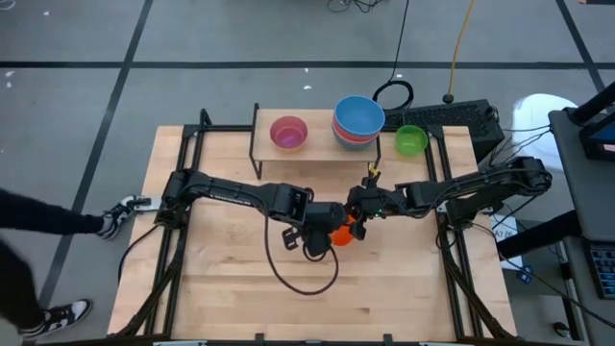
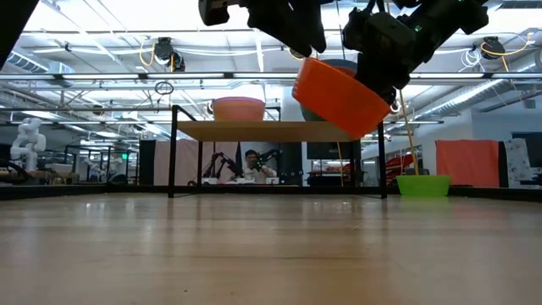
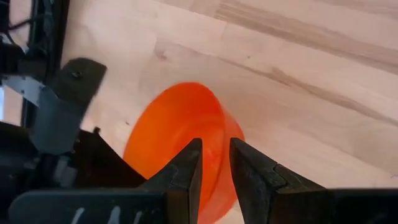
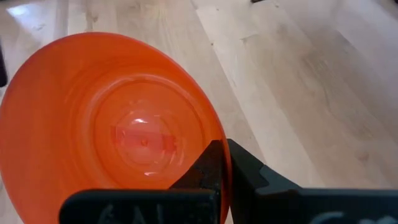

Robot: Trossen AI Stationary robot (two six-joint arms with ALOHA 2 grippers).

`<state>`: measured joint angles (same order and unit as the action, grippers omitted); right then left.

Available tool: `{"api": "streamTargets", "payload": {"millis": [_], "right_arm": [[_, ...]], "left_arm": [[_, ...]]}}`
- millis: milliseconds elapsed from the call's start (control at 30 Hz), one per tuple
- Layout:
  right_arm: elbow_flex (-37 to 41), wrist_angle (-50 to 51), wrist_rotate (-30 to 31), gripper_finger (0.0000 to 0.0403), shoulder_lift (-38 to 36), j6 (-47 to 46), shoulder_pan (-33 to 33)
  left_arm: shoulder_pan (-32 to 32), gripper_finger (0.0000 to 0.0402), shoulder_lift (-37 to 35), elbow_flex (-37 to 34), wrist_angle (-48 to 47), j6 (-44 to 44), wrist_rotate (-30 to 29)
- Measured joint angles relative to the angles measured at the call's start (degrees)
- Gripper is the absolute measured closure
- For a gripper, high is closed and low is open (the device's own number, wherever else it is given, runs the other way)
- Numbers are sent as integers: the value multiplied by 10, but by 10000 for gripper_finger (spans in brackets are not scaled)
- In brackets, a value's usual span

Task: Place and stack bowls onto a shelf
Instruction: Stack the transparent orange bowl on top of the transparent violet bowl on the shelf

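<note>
The orange bowl (image 1: 339, 234) (image 2: 339, 95) hangs tilted in the air over the table's middle, in front of the shelf (image 1: 322, 152) (image 2: 271, 130). My right gripper (image 1: 358, 223) (image 4: 227, 165) is shut on its rim. My left gripper (image 1: 315, 234) (image 3: 215, 163) is open, with its fingers on either side of the bowl's wall (image 3: 214, 158); I cannot tell whether they touch it. On the shelf stand a pink bowl (image 1: 288, 132) (image 2: 239, 108) and a stack with a blue bowl (image 1: 358, 115) on top. A green bowl (image 1: 411, 141) (image 2: 423, 185) sits on the table to the shelf's right. My right gripper pinches the orange bowl's rim (image 4: 219, 134) with one finger inside the bowl and one outside. The fingers come from the table's right side. The bowl is lifted clear of the table and tilted, its lower edge (image 2: 362, 131) toward the right.
Black cable loops hang from my left arm near the bowl (image 1: 303, 279). A keyboard (image 1: 456, 117) sits past the far right corner. A person's leg and shoe (image 1: 115, 216) stand at the table's left. Bare wood (image 1: 240, 308) stretches along the near side.
</note>
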<state>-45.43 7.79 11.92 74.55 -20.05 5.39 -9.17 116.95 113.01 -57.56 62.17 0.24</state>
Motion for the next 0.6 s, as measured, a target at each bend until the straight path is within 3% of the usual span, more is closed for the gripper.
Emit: {"api": "streamTargets", "payload": {"millis": [600], "right_arm": [[0, -19, 0, 403, 0, 31, 13]], "left_arm": [[26, 314, 0, 0, -24, -20, 27]]}}
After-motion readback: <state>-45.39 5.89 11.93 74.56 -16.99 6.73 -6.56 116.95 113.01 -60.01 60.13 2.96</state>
